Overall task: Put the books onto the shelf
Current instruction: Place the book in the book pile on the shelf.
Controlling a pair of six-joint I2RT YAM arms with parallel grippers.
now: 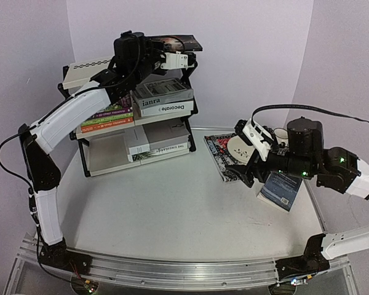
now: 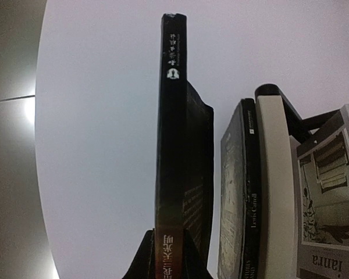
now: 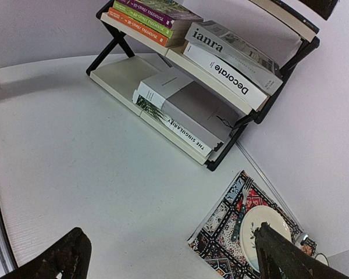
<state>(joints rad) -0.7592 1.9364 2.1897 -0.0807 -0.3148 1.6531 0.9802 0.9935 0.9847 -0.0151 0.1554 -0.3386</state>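
Top external view: a white table sits in a corner of pale lilac walls. At eleven o'clock stands the shelf, its middle tier stacked (grey book atop "Decorate", colourful paperbacks beside them). The left gripper is clenched on a black book at the top tier. At three o'clock a patterned placemat bears a plate and fork. The right gripper hovers there, jaws spread, grasping nothing, and its arm partly hides a dark blue book.
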